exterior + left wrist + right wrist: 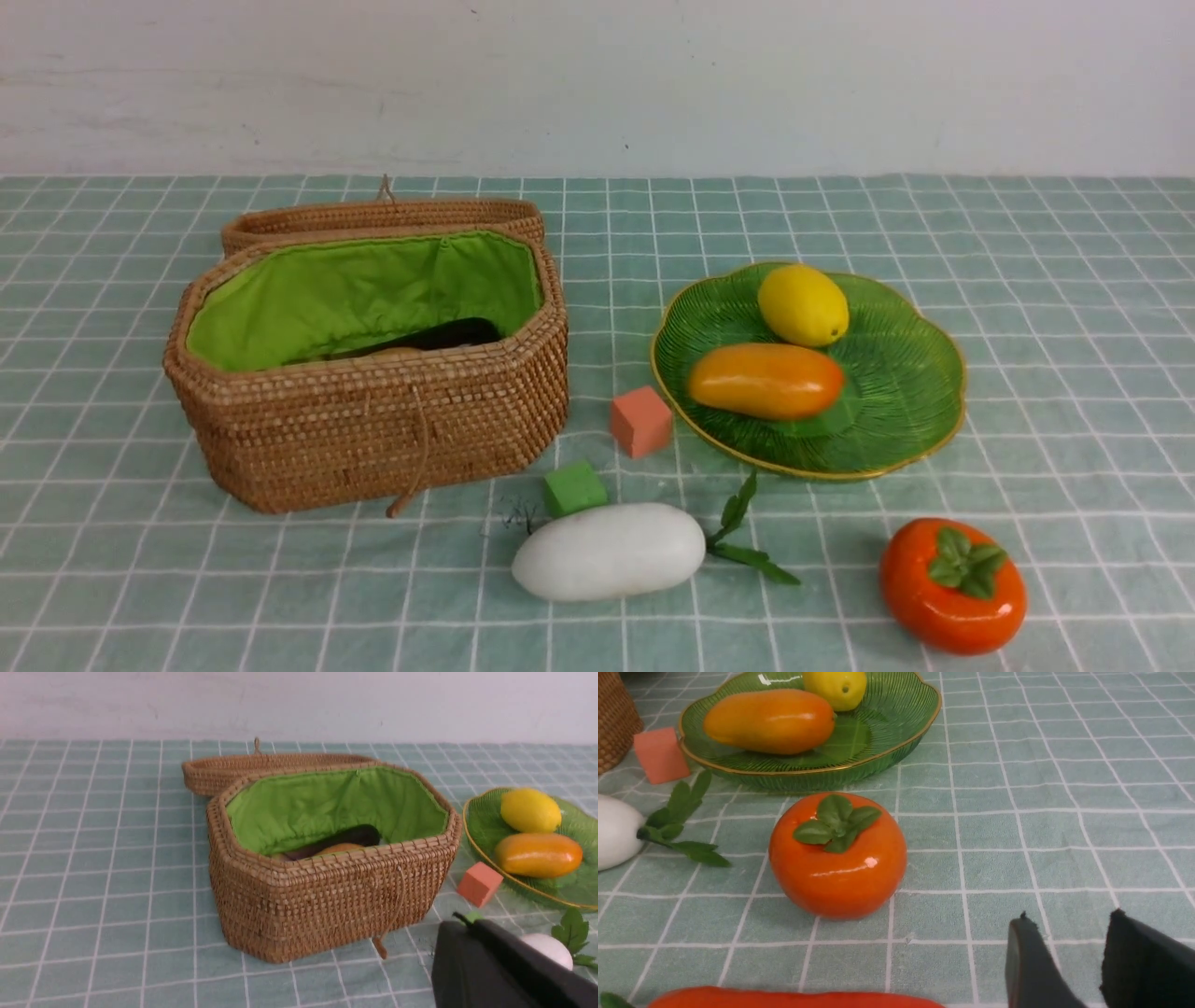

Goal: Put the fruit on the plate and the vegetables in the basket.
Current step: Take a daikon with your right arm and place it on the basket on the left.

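Persimmon (952,583) on cloth (1074,373); lemon (803,305), mango (766,381) on plate (915,373).

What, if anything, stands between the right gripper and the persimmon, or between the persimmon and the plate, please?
Nothing visible: only bare tablecloth lies between the right gripper and the persimmon, and between persimmon and plate. The radish leaves lie aside.

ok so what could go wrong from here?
1. The persimmon is round and glossy; it may slip or roll as the open right gripper closes on it.
2. The plate already holds the lemon and mango; a third fruit could knock them or roll off the shallow edge.
3. The green cube sits close by the radish; a grasp there might catch it.
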You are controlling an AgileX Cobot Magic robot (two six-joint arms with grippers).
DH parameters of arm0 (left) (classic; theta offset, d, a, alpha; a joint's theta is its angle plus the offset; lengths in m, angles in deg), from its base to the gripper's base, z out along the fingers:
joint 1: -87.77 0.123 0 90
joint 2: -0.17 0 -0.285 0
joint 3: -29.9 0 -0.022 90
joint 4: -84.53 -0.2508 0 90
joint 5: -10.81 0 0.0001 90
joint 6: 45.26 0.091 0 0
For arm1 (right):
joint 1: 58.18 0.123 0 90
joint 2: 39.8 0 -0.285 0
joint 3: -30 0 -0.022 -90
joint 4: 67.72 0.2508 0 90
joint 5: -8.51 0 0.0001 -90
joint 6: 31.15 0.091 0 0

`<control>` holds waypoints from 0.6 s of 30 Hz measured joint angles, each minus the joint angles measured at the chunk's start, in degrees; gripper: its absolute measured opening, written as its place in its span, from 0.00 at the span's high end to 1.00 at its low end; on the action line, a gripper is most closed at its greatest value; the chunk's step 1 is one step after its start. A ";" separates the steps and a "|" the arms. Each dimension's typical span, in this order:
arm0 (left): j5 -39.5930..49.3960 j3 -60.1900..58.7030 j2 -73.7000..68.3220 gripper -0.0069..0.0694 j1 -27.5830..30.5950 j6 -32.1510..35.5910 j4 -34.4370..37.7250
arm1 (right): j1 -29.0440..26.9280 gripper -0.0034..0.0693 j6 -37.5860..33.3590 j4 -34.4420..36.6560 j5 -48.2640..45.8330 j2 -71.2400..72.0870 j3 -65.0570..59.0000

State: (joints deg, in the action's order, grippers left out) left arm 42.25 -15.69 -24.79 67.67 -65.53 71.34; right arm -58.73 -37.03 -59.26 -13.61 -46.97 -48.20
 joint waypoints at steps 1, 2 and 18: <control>-3.22 -4.67 4.34 0.93 2.18 2.59 2.08 | 0.00 0.62 0.00 0.00 0.00 0.00 0.00; -5.38 -8.90 8.27 0.93 4.29 4.28 4.17 | 0.00 0.62 0.00 0.00 0.00 0.00 0.00; -5.43 -32.61 17.71 0.92 18.23 8.33 6.45 | 0.00 0.62 0.00 0.00 0.00 0.00 0.00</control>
State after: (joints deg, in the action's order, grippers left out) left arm 36.82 -48.31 -7.08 85.90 -57.20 77.79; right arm -58.73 -37.03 -59.26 -13.61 -46.97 -48.20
